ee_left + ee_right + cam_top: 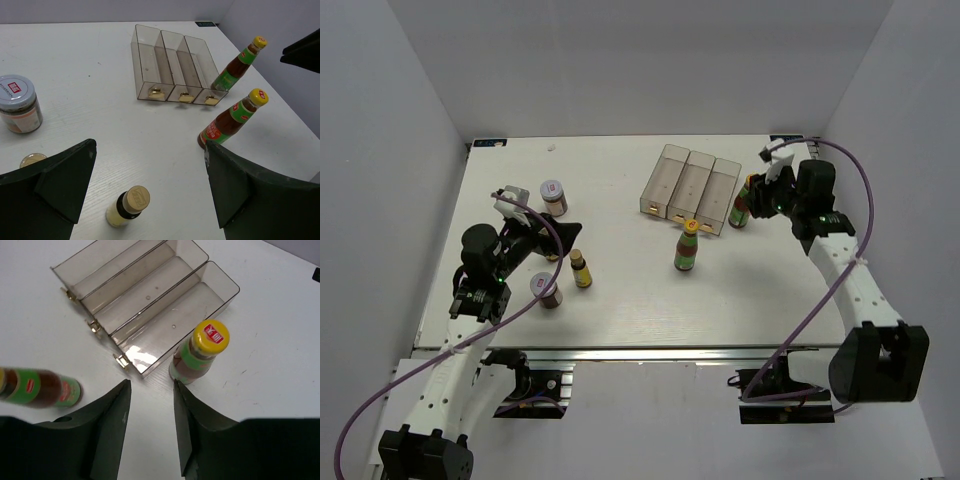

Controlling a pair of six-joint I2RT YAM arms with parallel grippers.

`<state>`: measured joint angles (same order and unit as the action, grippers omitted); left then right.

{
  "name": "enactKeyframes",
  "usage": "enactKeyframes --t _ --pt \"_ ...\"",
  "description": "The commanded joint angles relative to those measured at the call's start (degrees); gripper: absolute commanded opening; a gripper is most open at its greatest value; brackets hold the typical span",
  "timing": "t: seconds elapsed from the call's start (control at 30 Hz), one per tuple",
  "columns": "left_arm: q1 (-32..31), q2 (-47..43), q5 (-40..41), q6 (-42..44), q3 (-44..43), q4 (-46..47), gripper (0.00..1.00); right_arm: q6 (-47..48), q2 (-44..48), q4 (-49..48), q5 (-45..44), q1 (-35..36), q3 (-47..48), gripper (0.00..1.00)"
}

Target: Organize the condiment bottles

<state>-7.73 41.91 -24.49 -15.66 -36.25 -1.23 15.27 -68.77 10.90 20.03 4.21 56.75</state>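
The left gripper (548, 234) (150, 147) is open and empty, hovering over the left group. A slim gold-capped bottle (580, 268) (129, 205) stands just below its jaws. A second gold cap (32, 160) peeks out by the left finger. One white-lidded jar (553, 197) (17, 102) stands behind, another (545, 290) in front. The right gripper (763, 197) (151, 387) is open and empty, beside a red sauce bottle (740, 208) (200, 352) standing at the tray's right corner. The other red bottle (687, 247) (40, 387) (232, 121) stands in front of the tray.
The clear three-compartment tray (692, 185) (172, 65) (150, 295) lies at the back centre with nothing in its compartments, small gold handles on its near end. White walls close in the table on three sides.
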Motion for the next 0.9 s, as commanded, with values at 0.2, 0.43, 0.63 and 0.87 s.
enactKeyframes --t 0.2,0.43,0.63,0.87 --pt "-0.1 -0.1 -1.6 1.0 -0.7 0.9 0.98 -6.5 -9.2 -0.8 -10.1 0.1 10.0 0.86" --pt "0.0 0.4 -2.2 1.0 -0.8 0.9 0.98 -6.1 -14.4 -2.9 -12.0 0.1 11.3 0.89" --pt "-0.1 0.8 -2.2 1.2 -0.8 0.8 0.98 -6.4 -21.7 -3.9 -12.5 0.1 15.3 0.84" --pt "0.0 1.2 -2.2 1.3 -0.8 0.8 0.98 -6.4 -23.9 -5.6 -12.6 0.1 16.0 0.61"
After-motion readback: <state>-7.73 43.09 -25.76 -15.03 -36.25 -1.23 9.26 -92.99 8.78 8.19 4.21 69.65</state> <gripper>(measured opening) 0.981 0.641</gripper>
